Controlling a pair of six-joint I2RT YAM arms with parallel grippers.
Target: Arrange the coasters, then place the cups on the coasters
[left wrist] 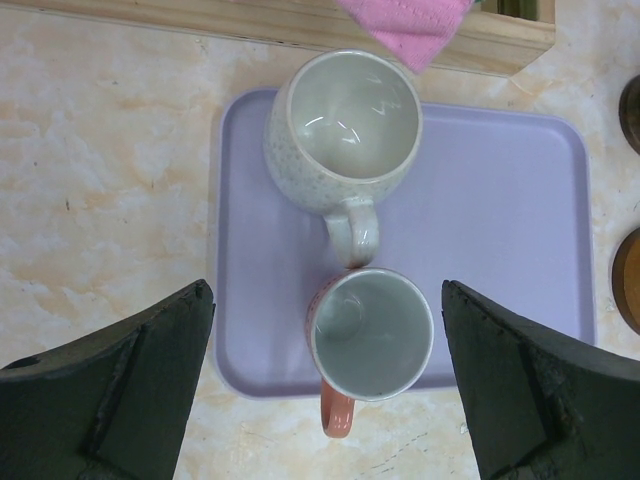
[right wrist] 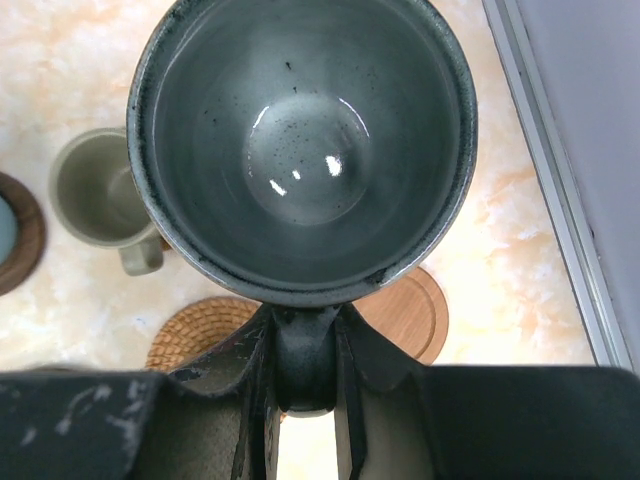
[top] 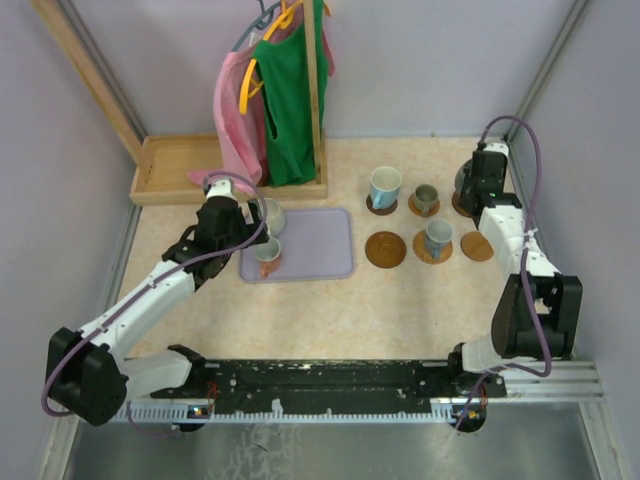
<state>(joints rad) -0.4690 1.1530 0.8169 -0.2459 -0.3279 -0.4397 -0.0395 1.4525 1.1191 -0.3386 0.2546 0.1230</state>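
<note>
The coasters (top: 385, 250) lie on the right half of the worktop, toward its far right corner, in two short rows. In the far row, a white and blue cup (top: 385, 186) sits on one coaster. A grey-green cup (top: 426, 197) sits on the next one. In the near row, the left coaster is bare, the middle one holds a grey cup (top: 438, 237), and the right one is bare too.

The dark cup (right wrist: 300, 150) is at the right end of the far row, close to the worktop's right edge. The right gripper (right wrist: 305, 370) has its fingers pinched on this cup's handle. A smooth brown coaster (right wrist: 412, 315) peeks out from under the cup. The cup hangs in the air above it.

Two more stand on the lavender tray (left wrist: 500, 220), which lies near the middle of the worktop, left of the coasters. The speckled cup (left wrist: 345, 120) is at the tray's far left corner. The small cup (left wrist: 372, 335), with a pinky-orange handle, is at the tray's near edge, and its rim looks to touch the speckled cup's handle. The left gripper (left wrist: 325, 285) is above the small cup with its fingers wide apart, one on each side, touching nothing.

Behind the tray, at the far edge, pink and green clothes (top: 290, 110) hang on a wooden stand.
</note>
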